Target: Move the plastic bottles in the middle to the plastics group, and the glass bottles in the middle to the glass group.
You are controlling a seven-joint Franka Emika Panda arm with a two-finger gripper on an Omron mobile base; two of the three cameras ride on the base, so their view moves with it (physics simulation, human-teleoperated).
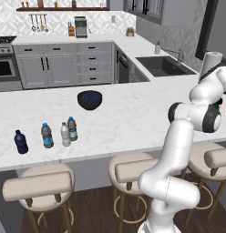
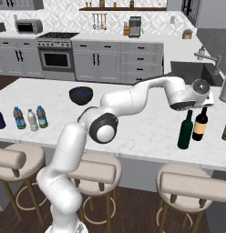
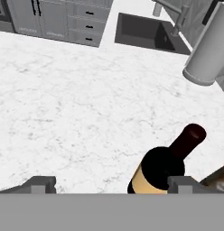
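On the white marble island counter we see four small bottles in a row near its front edge toward the left end: the opaque navy bottle outermost, then the clear water bottle with a bright blue label, the pale greyish bottle with a white cap, and just behind it, touching or nearly so, the clear bottle with a blue label band. Behind them, toward the counter's middle, sits a dark round bowl. Toward the right end, near the front edge, the tall dark green wine bottle stands just left of the tan-labelled dark wine bottle. The two-finger gripper hangs above this pair. A grey sink lies in the back counter behind that end.
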